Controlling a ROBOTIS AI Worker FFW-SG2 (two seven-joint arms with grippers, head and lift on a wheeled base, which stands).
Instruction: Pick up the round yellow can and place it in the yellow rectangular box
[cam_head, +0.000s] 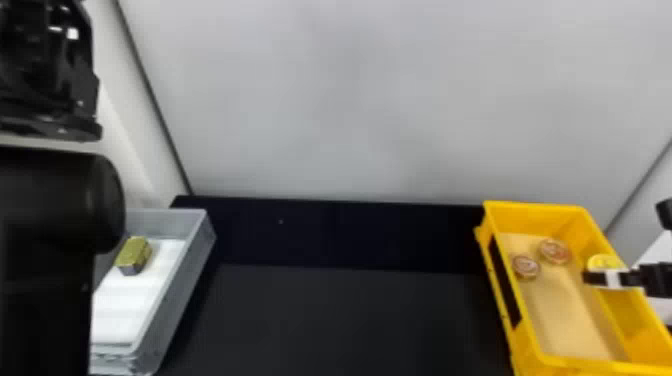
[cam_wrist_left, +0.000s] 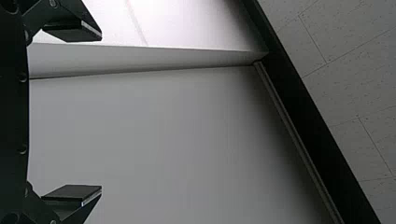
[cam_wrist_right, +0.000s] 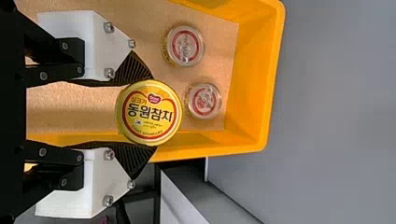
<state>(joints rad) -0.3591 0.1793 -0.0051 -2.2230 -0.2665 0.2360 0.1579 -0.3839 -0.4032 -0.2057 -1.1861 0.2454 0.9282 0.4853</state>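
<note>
My right gripper (cam_head: 596, 277) holds the round yellow can (cam_wrist_right: 149, 112) over the yellow rectangular box (cam_head: 535, 215), at four o'clock in the head view.
My two fingers stand a can's width apart, gripping its sides; from it, two clear-topped cans (cam_head: 554, 251) sit in the box toward ten and nine o'clock. My left arm (cam_head: 60, 210) is at nine o'clock, fingers (cam_wrist_left: 72, 30) wide apart, empty.

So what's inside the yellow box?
On a tan lining stand two round cans with clear lids. The round yellow can, held in the right gripper, hides what lies behind it; the lining covers the box's floor.
</note>
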